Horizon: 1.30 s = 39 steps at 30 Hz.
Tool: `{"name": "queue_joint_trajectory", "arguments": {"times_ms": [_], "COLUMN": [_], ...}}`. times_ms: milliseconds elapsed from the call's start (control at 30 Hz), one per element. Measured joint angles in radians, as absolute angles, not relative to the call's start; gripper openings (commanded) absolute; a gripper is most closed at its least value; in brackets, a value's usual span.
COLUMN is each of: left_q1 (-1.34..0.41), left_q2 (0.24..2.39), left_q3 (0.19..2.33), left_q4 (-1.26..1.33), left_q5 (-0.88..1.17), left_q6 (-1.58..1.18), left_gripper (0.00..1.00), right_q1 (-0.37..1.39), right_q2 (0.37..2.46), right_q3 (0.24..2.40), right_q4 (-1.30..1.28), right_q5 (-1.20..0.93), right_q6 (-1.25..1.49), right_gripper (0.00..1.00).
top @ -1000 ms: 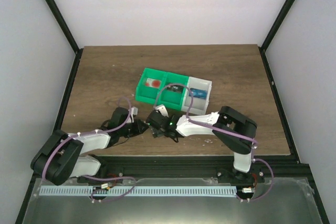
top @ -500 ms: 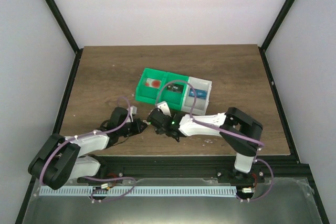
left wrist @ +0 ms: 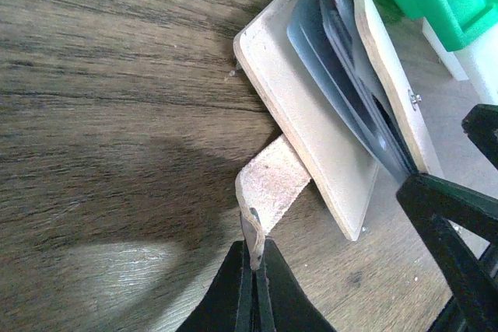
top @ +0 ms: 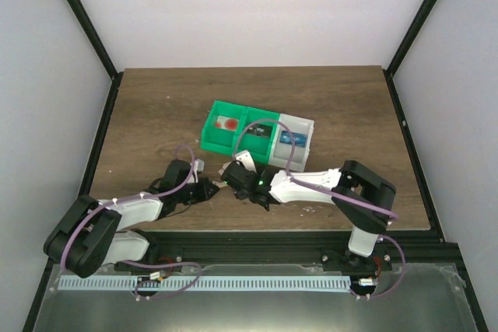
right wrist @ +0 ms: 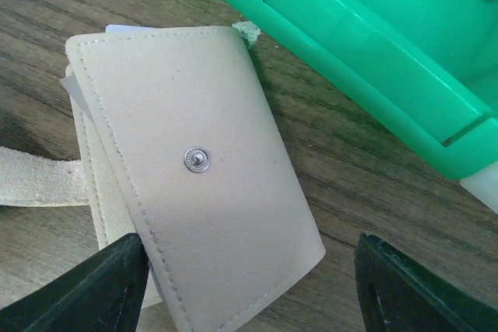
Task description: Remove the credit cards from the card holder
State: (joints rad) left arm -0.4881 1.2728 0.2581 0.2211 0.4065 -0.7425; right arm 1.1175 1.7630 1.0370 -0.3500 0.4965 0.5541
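Note:
The card holder (right wrist: 194,192) is tan outside with a metal snap stud (right wrist: 196,159). In the left wrist view it (left wrist: 311,126) stands slightly open on the wood, and pale blue-grey cards (left wrist: 342,75) show between its panels. My left gripper (left wrist: 254,250) is shut on the end of its tan strap (left wrist: 272,180). My right gripper (right wrist: 249,293) is open, with one finger on each side of the holder's near edge. In the top view the left gripper (top: 206,190) and right gripper (top: 232,178) meet near the table's front, and the holder is mostly hidden under them.
A row of two green bins (top: 233,134) and a white bin (top: 297,139) stands just behind the grippers. A red card (top: 228,124) lies in the left green bin and a blue one (top: 292,139) in the white bin. The green bin wall (right wrist: 366,60) is close beyond the holder.
The right arm has risen a little and its gripper has shifted slightly toward the left gripper. The left gripper has stayed in place on the strap.

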Motion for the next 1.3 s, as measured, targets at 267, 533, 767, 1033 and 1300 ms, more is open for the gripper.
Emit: {"name": "queue_joint_trajectory", "arguments": {"times_ms": [267, 533, 767, 1033, 1300], "left_q1": [-0.488, -0.488, -0.488, -0.488, -0.488], "left_q2": [1.273, 1.274, 1.275, 1.290, 1.292], "left_q3": [0.258, 0.258, 0.258, 0.258, 0.292], "left_q4": [0.209, 0.199, 0.198, 0.198, 0.134], "left_q5": [0.409, 0.409, 0.409, 0.409, 0.386], "left_q6": [-0.734, -0.728, -0.727, -0.723, -0.721], "left_gripper": [0.00, 0.00, 0.00, 0.00, 0.00], "right_q1": [1.115, 1.115, 1.114, 1.110, 1.061], "right_q2": [1.726, 1.726, 1.726, 1.723, 1.620], "right_q3": [1.011, 1.011, 1.011, 1.010, 0.931], "right_q4": [-0.331, -0.310, -0.281, -0.257, -0.226], "right_q5": [0.474, 0.454, 0.415, 0.383, 0.240], "right_q6": [0.531, 0.501, 0.469, 0.461, 0.482], "right_gripper": [0.61, 0.57, 0.25, 0.01, 0.01]}}
